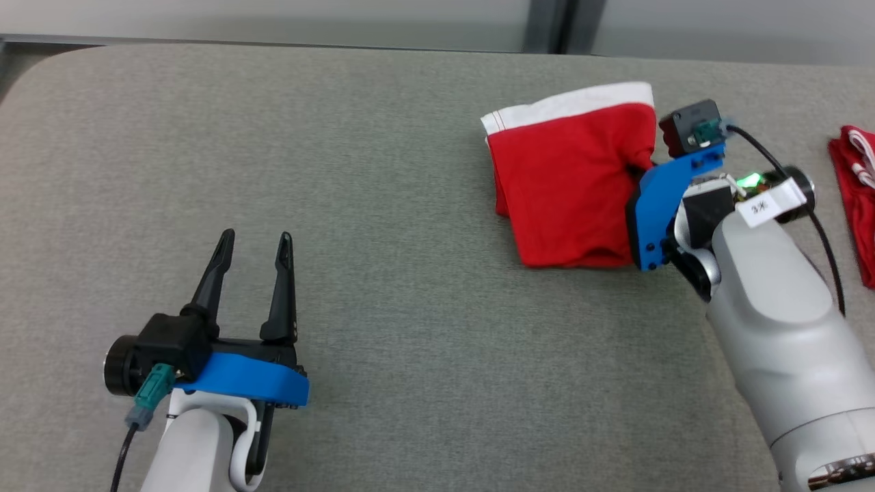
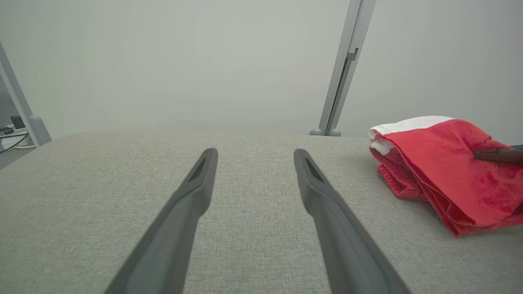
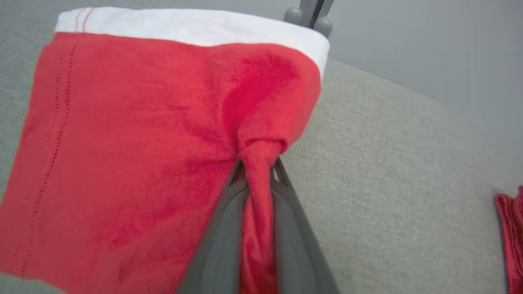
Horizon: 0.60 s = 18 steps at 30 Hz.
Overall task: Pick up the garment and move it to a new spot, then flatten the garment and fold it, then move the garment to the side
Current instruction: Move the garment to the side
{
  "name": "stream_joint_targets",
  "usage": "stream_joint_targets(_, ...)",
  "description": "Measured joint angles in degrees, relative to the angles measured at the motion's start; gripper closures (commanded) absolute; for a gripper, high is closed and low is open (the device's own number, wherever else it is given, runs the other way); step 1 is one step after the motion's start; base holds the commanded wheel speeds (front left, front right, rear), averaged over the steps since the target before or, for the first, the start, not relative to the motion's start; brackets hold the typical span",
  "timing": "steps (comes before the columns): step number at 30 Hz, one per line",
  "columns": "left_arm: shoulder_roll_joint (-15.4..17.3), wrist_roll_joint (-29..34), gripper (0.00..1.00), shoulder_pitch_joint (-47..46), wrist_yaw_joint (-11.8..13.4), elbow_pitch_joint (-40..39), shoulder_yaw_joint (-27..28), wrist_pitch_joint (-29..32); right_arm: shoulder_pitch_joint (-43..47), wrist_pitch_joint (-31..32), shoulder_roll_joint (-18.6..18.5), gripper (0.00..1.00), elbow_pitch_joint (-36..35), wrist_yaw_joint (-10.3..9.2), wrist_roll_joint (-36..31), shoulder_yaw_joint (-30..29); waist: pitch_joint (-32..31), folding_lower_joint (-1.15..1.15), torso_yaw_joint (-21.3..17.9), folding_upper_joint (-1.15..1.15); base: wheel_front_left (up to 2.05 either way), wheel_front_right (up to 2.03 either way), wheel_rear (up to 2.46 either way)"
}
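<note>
Right gripper's [image 3: 259, 166] tips are mostly buried in a bunched-up pinch of the red garment [image 1: 567, 184], and from the head camera the blue bracket [image 1: 656, 212] blocks them completely. The other red cloth [image 1: 854, 198] way over on the right gets chopped off by the frame edge, so no idea what it is. The white label [image 1: 764, 205] on the right wrist is too blurry to read. The left wrist camera also crops the garment's right side.
</note>
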Motion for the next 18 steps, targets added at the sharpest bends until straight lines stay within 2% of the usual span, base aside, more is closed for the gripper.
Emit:
stream_joint_targets(3,0.14,-0.05,0.0,0.08,0.0,-1.57,1.09,0.01,-2.91,2.77,-3.41,1.0,-2.91,0.02,0.18,5.9,1.18,0.0,-2.92,0.0,0.0,0.0,0.0)
stream_joint_targets(9,0.83,0.47,0.0,-0.16,-0.01,-4.71,1.86,-0.02,-7.43,9.6,-12.44,1.0,-10.71,0.01,6.79,15.05,3.6,0.0,-8.39,-0.01,0.0,0.0,0.0)
stream_joint_targets(13,1.4,0.85,0.0,-1.26,-0.02,-6.46,1.88,-0.04,-8.1,14.44,-20.29,1.0,-17.15,0.01,11.57,19.54,5.43,0.0,-11.36,0.0,0.0,0.0,0.0)
stream_joint_targets(18,2.13,1.48,0.0,-2.59,-0.03,-7.86,1.41,-0.04,-8.36,16.22,-30.34,1.0,-22.81,0.01,12.82,22.62,8.06,0.0,-13.77,0.0,0.0,0.0,0.0)
